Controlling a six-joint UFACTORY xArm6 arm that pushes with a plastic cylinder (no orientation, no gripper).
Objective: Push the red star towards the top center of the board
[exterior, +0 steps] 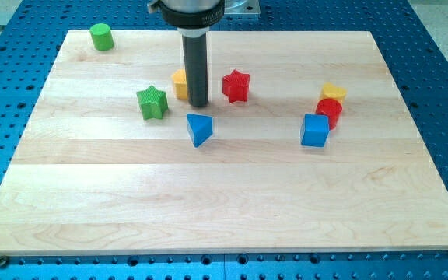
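Since there are no jaws, just my tip (198, 104), nothing's held: red star (236, 85) sits just to its right on the bench (224, 202). Looks light, stiff, prob slides easy; push its bottom side.

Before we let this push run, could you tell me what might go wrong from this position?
1. My tip sits to the view's left of the red star and slightly below it, so a push from here would likely drive the star sideways rather than towards the top centre.
2. The rod stands right against the yellow block, so repositioning may knock it.
3. The blue triangular block lies just below my tip and could be clipped.
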